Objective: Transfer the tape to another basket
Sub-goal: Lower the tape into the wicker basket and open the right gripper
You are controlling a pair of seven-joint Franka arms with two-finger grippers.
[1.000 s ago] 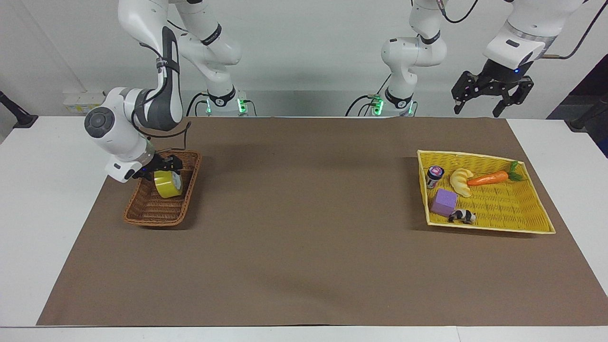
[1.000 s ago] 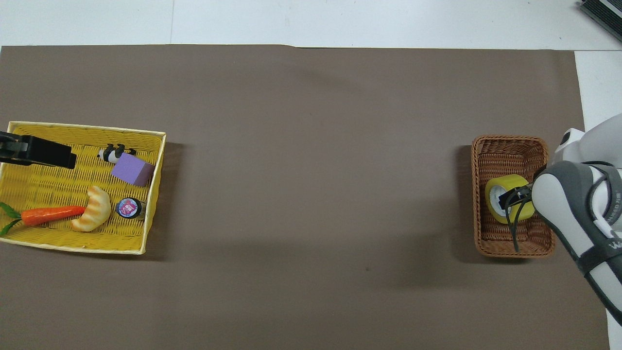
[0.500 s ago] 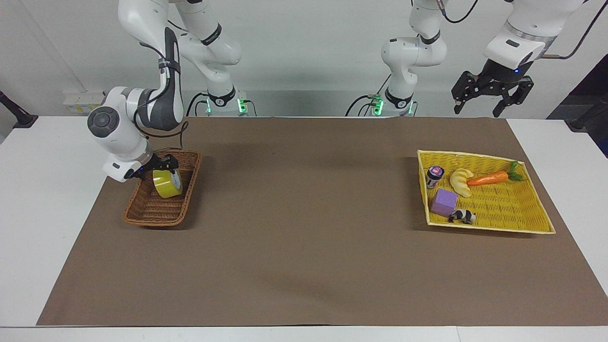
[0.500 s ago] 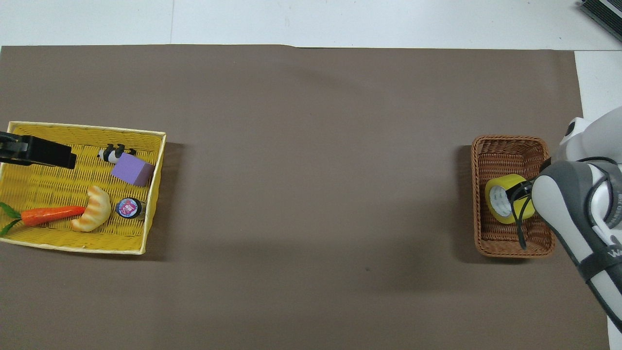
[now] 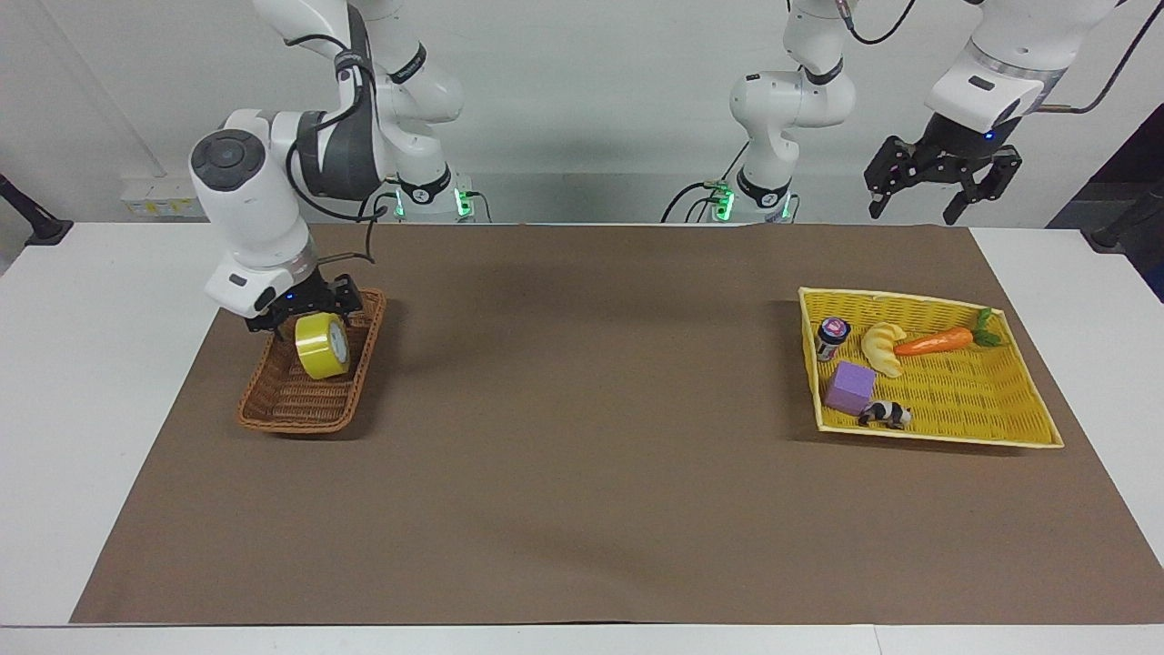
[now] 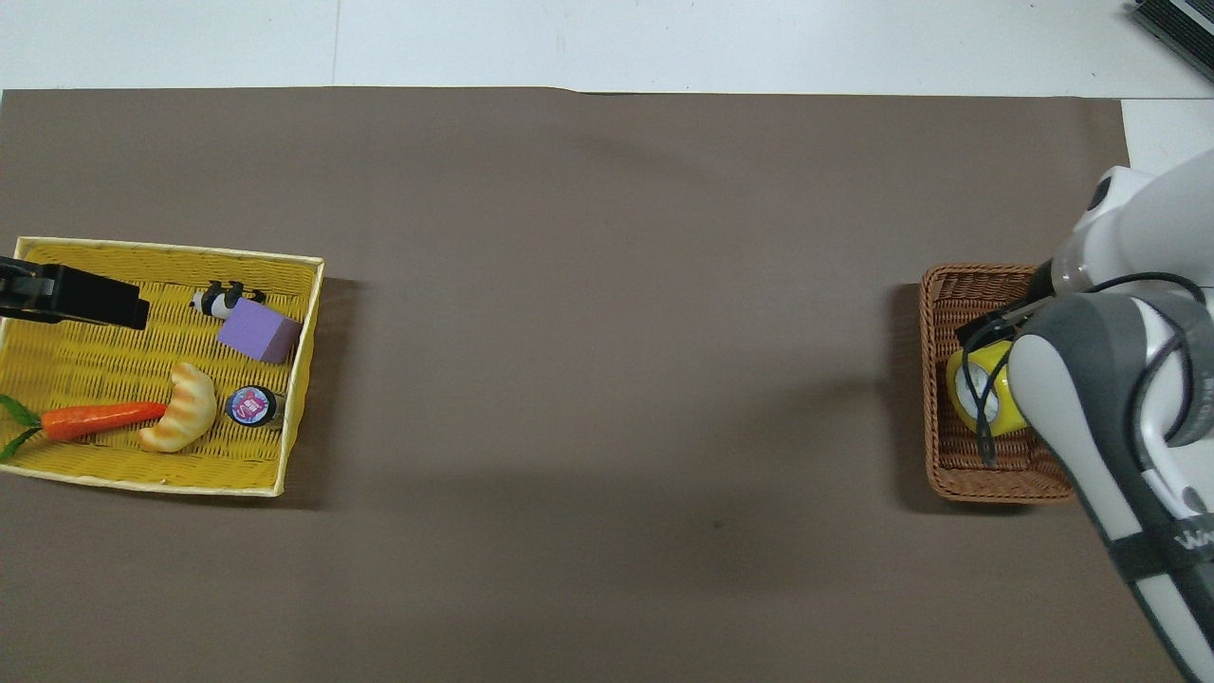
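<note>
The yellow tape [image 5: 322, 348] stands on its edge in the brown wicker basket [image 5: 289, 408] at the right arm's end of the table. My right gripper [image 5: 307, 312] hangs open well above the roll, its fingers clear of the roll, with no hold on it. In the overhead view the tape [image 6: 982, 398] lies in the basket [image 6: 948, 474], partly covered by the right gripper [image 6: 988, 330] and arm. My left gripper [image 5: 941, 182] waits open, raised high at the left arm's end; its tip [image 6: 76, 299] shows over the yellow tray.
A flat yellow woven tray [image 5: 1018, 414] at the left arm's end holds a carrot [image 5: 937, 341], a pale croissant toy [image 5: 880, 348], a purple block [image 5: 850, 387], a small jar [image 5: 832, 335] and a panda figure [image 5: 885, 415]. A brown mat [image 5: 582, 455] covers the table.
My right gripper has let go of the tape and risen above it, its wrist swinging upright. The tape stays in the brown basket. The left arm has not moved.
</note>
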